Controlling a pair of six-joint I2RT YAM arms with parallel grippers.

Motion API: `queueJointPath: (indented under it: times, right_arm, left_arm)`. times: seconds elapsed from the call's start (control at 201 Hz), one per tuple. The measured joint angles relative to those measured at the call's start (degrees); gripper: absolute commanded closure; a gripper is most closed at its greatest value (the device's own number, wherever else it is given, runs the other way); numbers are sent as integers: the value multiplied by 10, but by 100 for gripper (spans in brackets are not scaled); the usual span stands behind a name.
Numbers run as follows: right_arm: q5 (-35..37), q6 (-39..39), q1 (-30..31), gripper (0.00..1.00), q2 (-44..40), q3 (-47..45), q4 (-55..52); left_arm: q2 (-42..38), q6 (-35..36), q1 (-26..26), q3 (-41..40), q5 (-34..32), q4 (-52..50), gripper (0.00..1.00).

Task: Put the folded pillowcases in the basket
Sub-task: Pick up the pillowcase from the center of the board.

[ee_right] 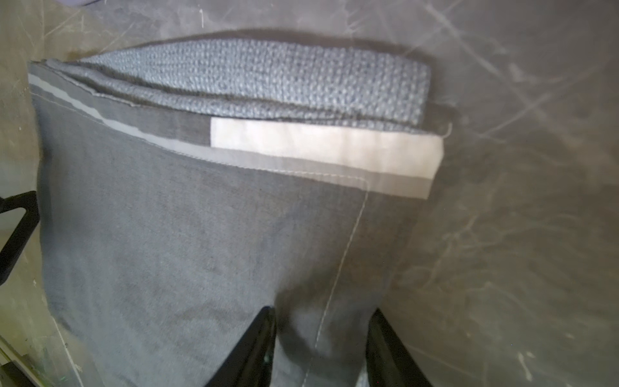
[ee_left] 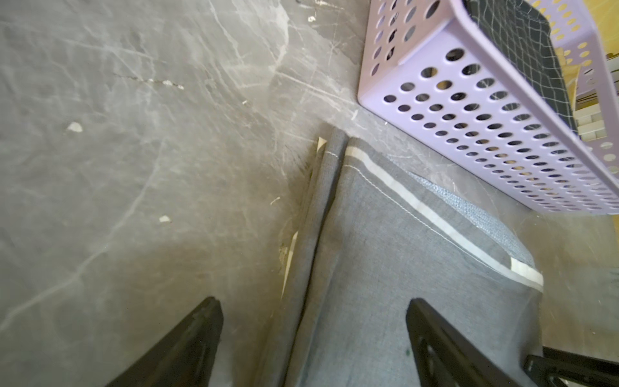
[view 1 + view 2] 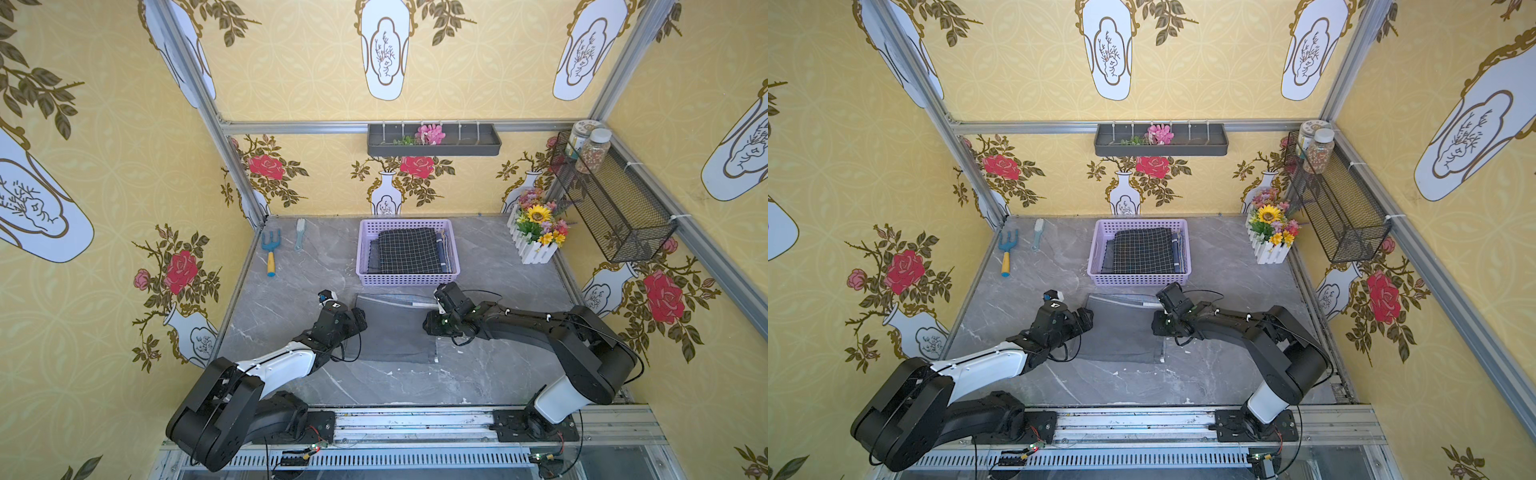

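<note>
The folded pillowcase (image 3: 395, 328) (image 3: 1121, 328) is grey with a white strip and lies flat on the table, just in front of the basket. The basket (image 3: 409, 280) (image 3: 1140, 280) (image 2: 469, 110) is lilac and perforated, and a black checked cloth (image 3: 409, 251) lies in it. My left gripper (image 3: 359, 320) (image 2: 315, 308) is open wide, low over the pillowcase's (image 2: 385, 268) left edge, one finger over bare table. My right gripper (image 3: 430, 326) (image 1: 323, 321) is at the pillowcase's (image 1: 184, 251) right edge, jaws half narrowed, a hump of cloth between them.
A blue garden fork (image 3: 271, 253) and a small brush (image 3: 300, 233) lie at the back left. A white fence box of flowers (image 3: 538, 232) stands at the back right. A black wire mesh basket (image 3: 611, 199) hangs on the right wall, a dark grey tray (image 3: 434, 141) on the back wall.
</note>
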Motion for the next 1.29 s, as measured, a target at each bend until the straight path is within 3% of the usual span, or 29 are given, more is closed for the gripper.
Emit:
queueJointPath:
  times: [0.124, 0.453, 0.871, 1.294]
  right_arm:
    - [-4, -1, -2, 58, 3, 0, 9]
    - [-18, -3, -13, 74, 8, -8, 24]
    - [-27, -7, -17, 91, 6, -11, 24]
    - [-28, -29, -17, 96, -44, -11, -1]
  left_arm:
    - [15, 2, 3, 2, 17, 12, 19]
    - [50, -3, 4, -6, 55, 61, 45]
    - [62, -19, 4, -24, 83, 81, 100]
    - [-22, -28, 3, -55, 88, 79, 100]
